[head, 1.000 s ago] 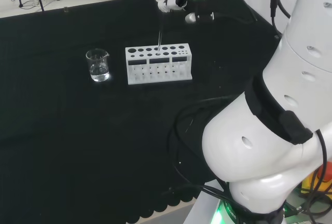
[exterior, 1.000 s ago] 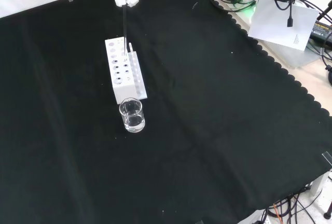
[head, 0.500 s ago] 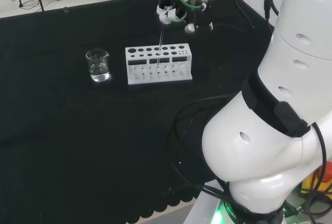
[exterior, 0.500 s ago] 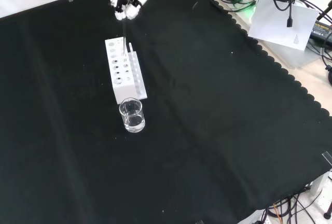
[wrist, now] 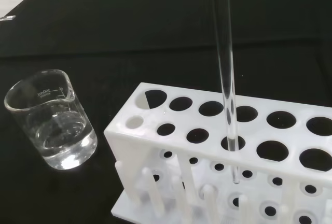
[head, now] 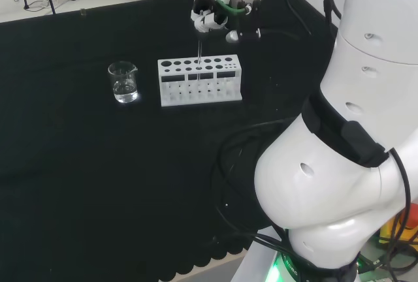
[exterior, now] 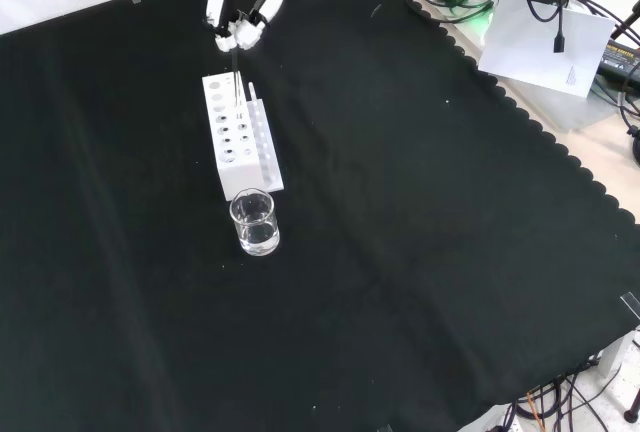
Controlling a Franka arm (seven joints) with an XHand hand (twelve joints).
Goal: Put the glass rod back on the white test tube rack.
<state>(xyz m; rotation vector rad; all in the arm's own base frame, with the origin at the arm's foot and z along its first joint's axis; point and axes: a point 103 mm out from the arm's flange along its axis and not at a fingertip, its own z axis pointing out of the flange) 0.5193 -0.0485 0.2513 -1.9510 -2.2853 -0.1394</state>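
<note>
On the black cloth stands a small beaker of clear liquid, and just to the right of it the white test tube rack. Over the rack's middle the hand pinches the top of the glass rod, whose lower part already passes down through a rack hole. If let go off-plumb, I reckon the rod could lean or drop hard and chip.
</note>
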